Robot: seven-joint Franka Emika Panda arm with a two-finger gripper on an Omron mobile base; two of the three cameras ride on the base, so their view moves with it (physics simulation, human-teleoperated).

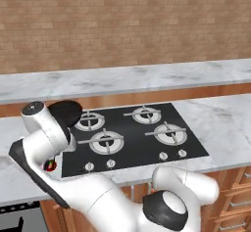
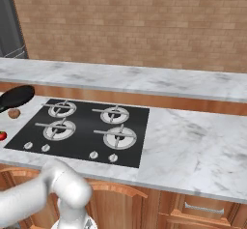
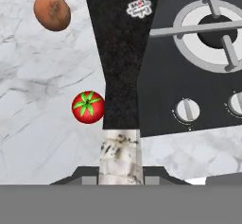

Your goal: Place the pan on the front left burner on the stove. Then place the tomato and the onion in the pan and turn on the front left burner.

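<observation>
one pan (image 3: 122, 53) is held up in the air over the stove's left edge, its long handle running from the dish straight toward the gripper (image 3: 120, 173), whose jaws are clenched on the grey handle tip. one tomato (image 3: 88, 107) and one onion (image 3: 52, 11) sit left of the handle. four burners, four knobs.

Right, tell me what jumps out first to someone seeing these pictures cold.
The black stove, four silver burners set in pale marble counter, dominates both base views. In the hand view the pan has its long dark handle running straight into the shut gripper. Left of that handle lie the red tomato and brown onion.
</observation>
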